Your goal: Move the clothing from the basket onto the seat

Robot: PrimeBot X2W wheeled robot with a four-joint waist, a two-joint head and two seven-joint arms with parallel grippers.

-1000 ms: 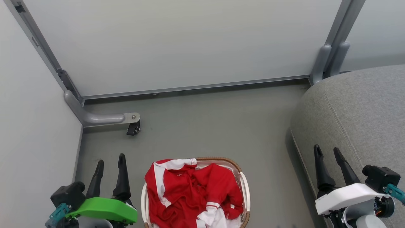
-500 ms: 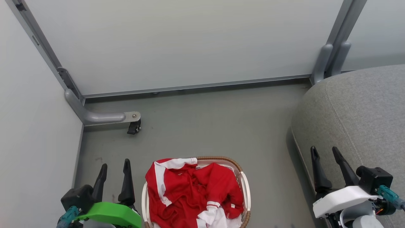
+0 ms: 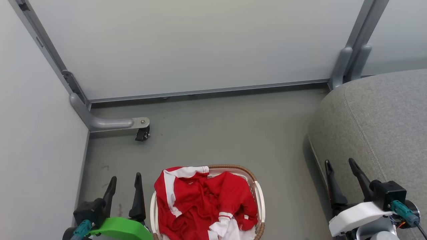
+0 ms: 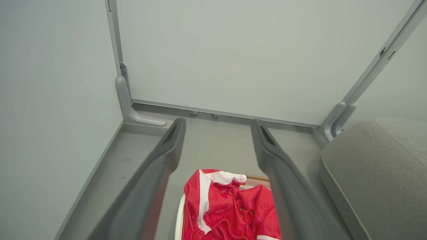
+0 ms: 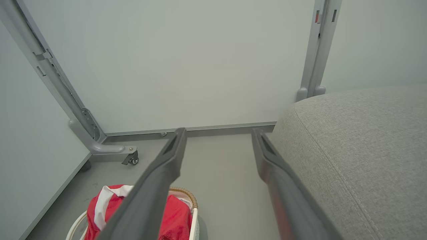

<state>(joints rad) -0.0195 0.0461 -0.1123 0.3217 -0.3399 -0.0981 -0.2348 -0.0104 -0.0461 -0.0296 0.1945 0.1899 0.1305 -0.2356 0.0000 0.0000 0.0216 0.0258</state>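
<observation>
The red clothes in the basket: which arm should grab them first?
Probably the left. The left pincer stands open beside the basket of clothing; the right pincer sits farther off, by the seat.

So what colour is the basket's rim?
Brown, woven; the basket's rim shows best in the head view.

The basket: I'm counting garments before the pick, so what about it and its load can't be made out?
- Head view: the basket's near end is cut off by the bottom edge.
- Garment count and basket floor: hidden under the heaped clothing.
- Small print on the clothing, head view: too small to read.
</observation>
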